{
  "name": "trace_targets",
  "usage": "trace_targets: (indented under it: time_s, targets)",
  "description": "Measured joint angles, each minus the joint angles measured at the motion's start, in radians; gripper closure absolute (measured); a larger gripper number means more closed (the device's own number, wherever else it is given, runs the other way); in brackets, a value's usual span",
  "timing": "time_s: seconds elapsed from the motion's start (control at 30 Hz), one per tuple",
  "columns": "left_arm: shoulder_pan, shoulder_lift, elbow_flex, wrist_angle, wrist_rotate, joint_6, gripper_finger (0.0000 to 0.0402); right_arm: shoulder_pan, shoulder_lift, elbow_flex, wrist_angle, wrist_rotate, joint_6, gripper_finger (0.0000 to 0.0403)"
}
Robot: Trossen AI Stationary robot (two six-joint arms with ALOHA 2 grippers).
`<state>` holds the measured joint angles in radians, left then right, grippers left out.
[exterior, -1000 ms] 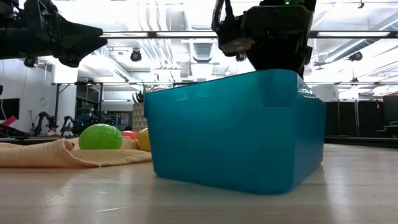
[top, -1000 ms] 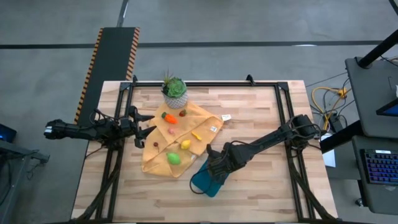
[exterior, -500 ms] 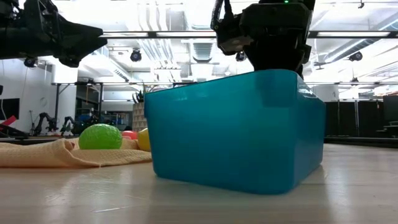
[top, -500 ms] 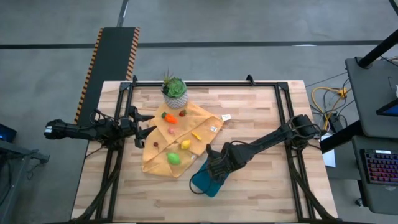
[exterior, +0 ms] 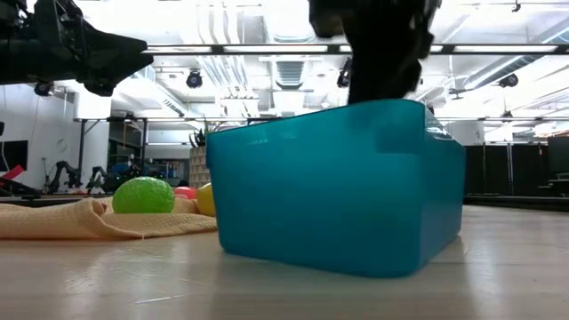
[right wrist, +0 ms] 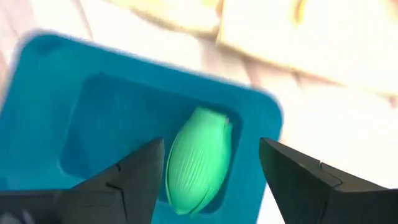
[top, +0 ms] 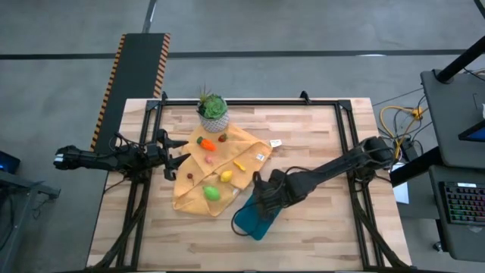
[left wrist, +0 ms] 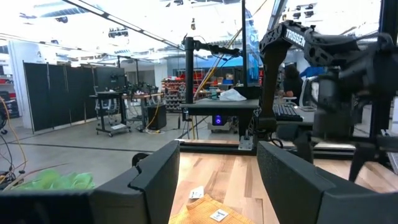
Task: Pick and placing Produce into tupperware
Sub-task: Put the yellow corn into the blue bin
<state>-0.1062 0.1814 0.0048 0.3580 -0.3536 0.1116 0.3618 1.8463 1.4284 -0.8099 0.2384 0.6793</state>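
Green piece (right wrist: 199, 158) beneath right tool (right wrist: 211, 168)

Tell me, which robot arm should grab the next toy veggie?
Probably the right gripper: it is moving, while the left one waits open beside the cloth holding the produce. The right gripper hangs open over the tupperware.

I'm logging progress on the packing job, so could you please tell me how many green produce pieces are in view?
2. One green oval piece lies inside the tupperware, below the right hand, which is open. The other green piece sits on the yellow cloth. Others may be hidden.
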Motion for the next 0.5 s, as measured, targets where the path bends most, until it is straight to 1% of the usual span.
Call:
trace_targets:
  time_s: [0.13, 0.27, 0.43, 0.5]
  targets:
    - [0.000, 0.000, 0.000, 0.000, 0.000, 0.000, 0.0200, -0.005, -0.056, 0.000, 0.042, 0.055, -0.075, 0.0152]
    - [0.000, 0.000, 0.000, 0.000, 0.000, 0.000, 0.0200, -0.019, -0.105, 0.000, 0.106, 0.098, -0.186, 0.0152]
    - [0.000, 0.001, 0.000, 0.000, 0.000, 0.000, 0.0200, -0.069, -0.141, 0.000, 0.176, 0.102, -0.343, 0.0154]
    - [0.000, 0.001, 0.000, 0.000, 0.000, 0.000, 0.0200, -0.102, -0.146, 0.000, 0.189, 0.082, -0.395, 0.0154]
